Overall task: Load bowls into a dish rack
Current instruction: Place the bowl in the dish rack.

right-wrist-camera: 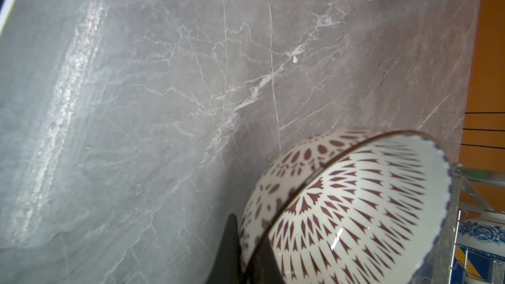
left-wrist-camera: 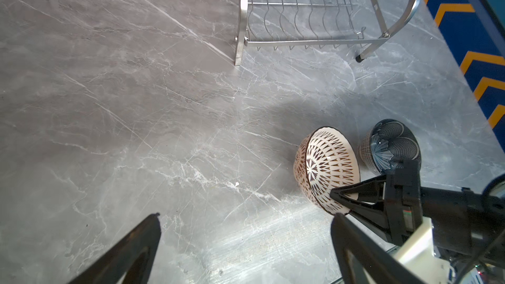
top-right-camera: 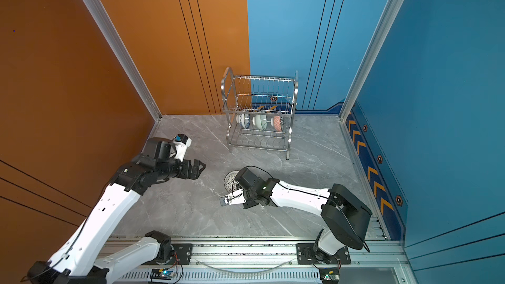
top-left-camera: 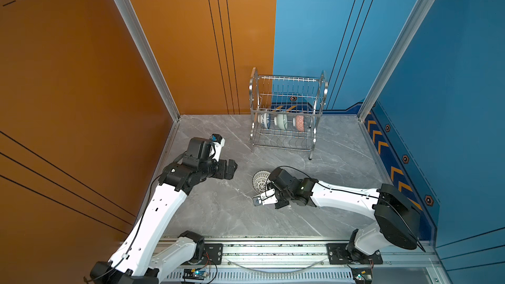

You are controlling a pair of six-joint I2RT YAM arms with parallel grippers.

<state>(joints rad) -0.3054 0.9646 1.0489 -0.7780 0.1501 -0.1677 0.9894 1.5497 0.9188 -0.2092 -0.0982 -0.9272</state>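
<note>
the white patterned bowl is being gripped at its rim by the right end effector, with 1 finger inside and 1 outside, clamped on the rim; the bowl is being held tilted on its side, in front of the dish rack; whether it is touching the grey marble surface cannot be told; the dark navy bowl is lying just beside it; 3 bowls are being carried on edge in a row inside the rack: the blue-floral bowl, the mint green bowl, the reddish bowl; the left end effector is being held above the surface, fingers wide apart, nothing between them, well apart from the rack
</note>
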